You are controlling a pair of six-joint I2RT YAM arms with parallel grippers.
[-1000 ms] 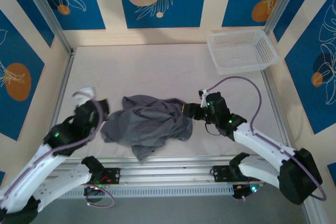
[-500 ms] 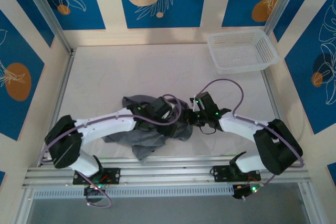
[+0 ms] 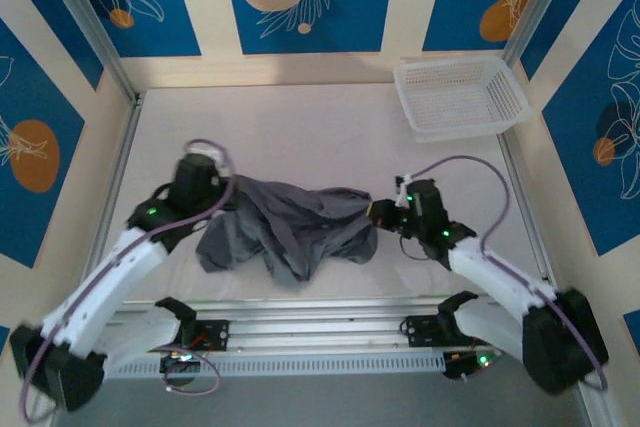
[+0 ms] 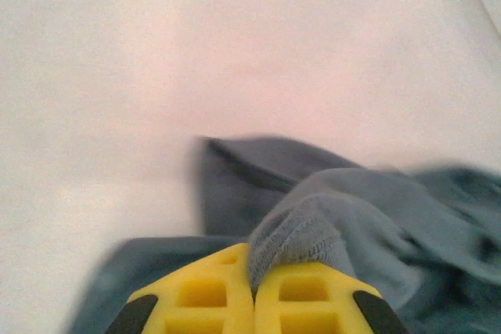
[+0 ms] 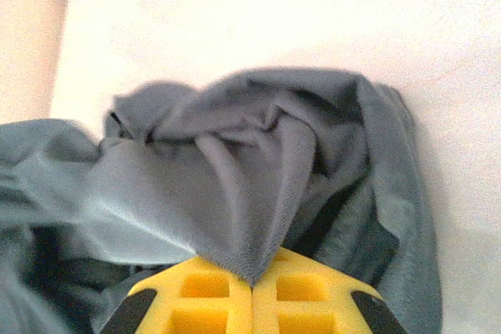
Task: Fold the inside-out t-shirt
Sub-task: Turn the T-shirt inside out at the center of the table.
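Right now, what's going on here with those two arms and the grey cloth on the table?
Two robot arms are working on a dark grey t-shirt that lies crumpled in the middle of the table. The left gripper is pinched shut on a fold at the shirt's left side, and the right gripper is pinched shut on a fold at its right side. The shirt is bunched up, not yet flat or folded.
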